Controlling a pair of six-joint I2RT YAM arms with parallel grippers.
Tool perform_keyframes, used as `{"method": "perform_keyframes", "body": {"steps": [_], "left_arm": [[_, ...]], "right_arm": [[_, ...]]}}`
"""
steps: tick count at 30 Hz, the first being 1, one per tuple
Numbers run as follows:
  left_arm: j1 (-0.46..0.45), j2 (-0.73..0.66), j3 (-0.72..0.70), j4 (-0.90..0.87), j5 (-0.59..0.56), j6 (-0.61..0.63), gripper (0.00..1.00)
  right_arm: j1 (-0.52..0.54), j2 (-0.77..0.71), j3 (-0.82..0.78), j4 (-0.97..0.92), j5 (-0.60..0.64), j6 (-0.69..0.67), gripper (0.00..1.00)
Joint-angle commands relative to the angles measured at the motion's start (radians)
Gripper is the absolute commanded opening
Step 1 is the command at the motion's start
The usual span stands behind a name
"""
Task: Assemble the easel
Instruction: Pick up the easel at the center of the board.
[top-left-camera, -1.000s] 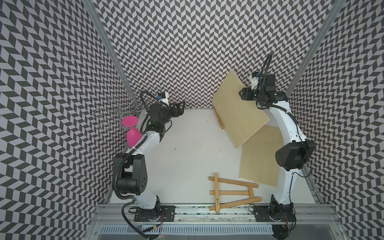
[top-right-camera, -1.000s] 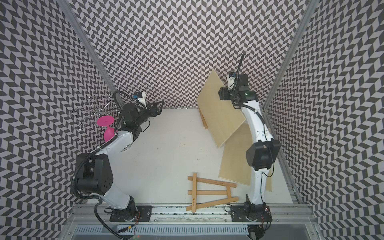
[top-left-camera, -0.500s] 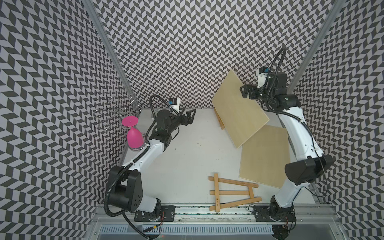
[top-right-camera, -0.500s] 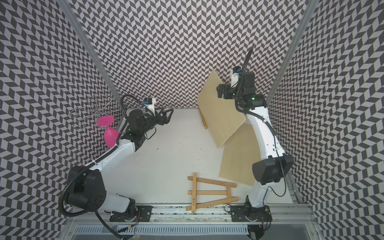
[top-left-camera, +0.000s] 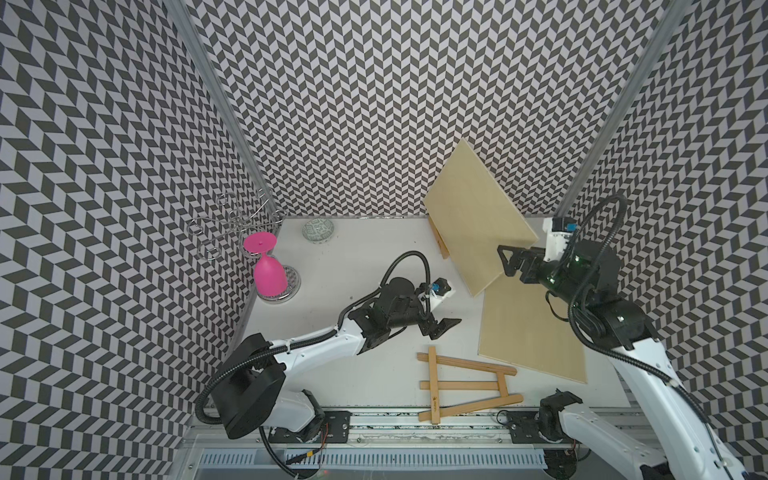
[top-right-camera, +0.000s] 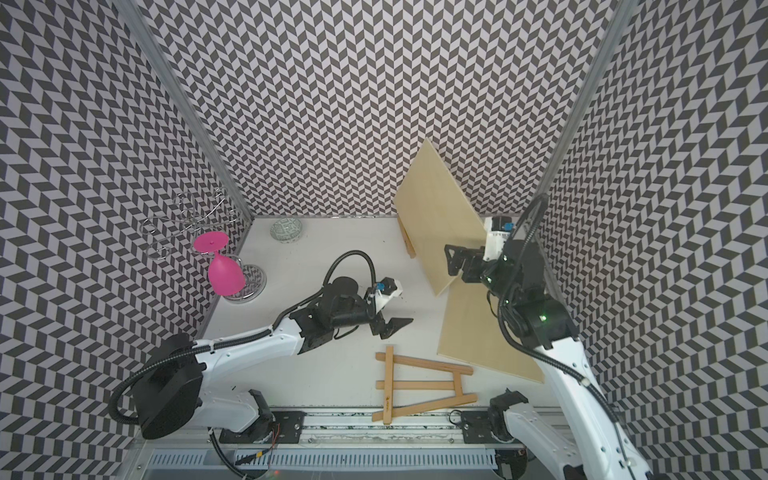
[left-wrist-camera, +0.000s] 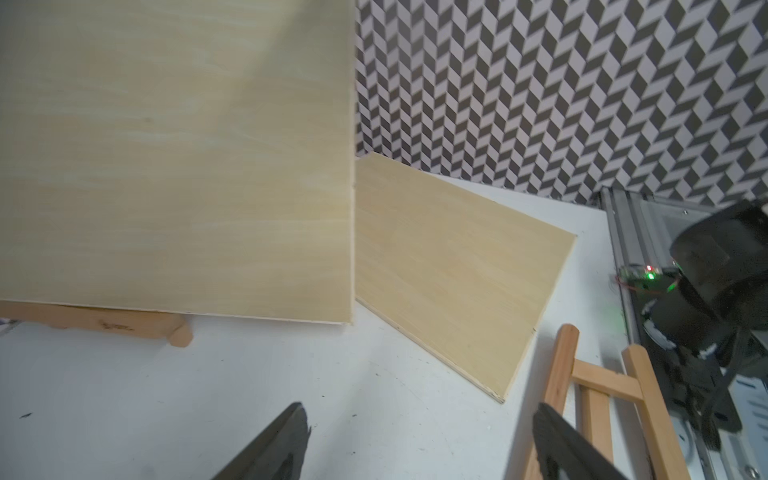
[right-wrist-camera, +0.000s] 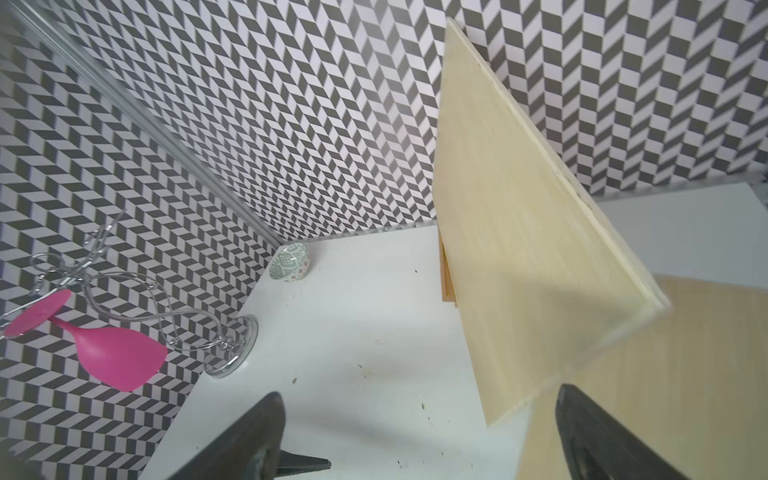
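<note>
Overhead, in both top views, the wooden easel lies flat at the surface's front edge, with the left fingers just behind it. Left wrist view: those fingers spread wide, empty. Right wrist view: the right fingers are wide and empty beside the leaning board.

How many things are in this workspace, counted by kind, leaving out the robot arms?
Plywood boards: 2, one propped up, one flat
Wooden easels: 2, one lying flat, one mostly hidden behind the propped board
Pink wine glass: 1
Wire glass rack: 1
Patterned bowl: 1
Total: 7
</note>
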Motion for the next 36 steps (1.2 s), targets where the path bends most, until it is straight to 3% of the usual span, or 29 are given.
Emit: {"method": "perform_keyframes", "body": {"steps": [1,11,17,28,36], "left_arm": [[-0.046,0.072,0.020,-0.091,-0.027,0.109,0.86],[-0.154,0.311,0.190,-0.253,-0.138,0.209,0.85],[-0.182,0.415,0.272,-0.318,-0.109,0.244,0.83],[-0.222,0.410,0.225,-0.319,-0.015,0.280,0.80],[-0.235,0.462,0.262,-0.371,-0.089,0.298,0.74]], "right_arm": [[-0.005,-0.100,-0.102,-0.050,0.096,0.062,0.99],[-0.005,-0.233,-0.275,-0.117,0.152,0.197,0.99],[-0.005,-0.250,-0.370,-0.061,0.128,0.240,0.99],[-0.006,-0.244,-0.436,-0.013,0.162,0.270,0.99],[-0.007,-0.264,-0.454,0.013,0.176,0.282,0.99]]}}
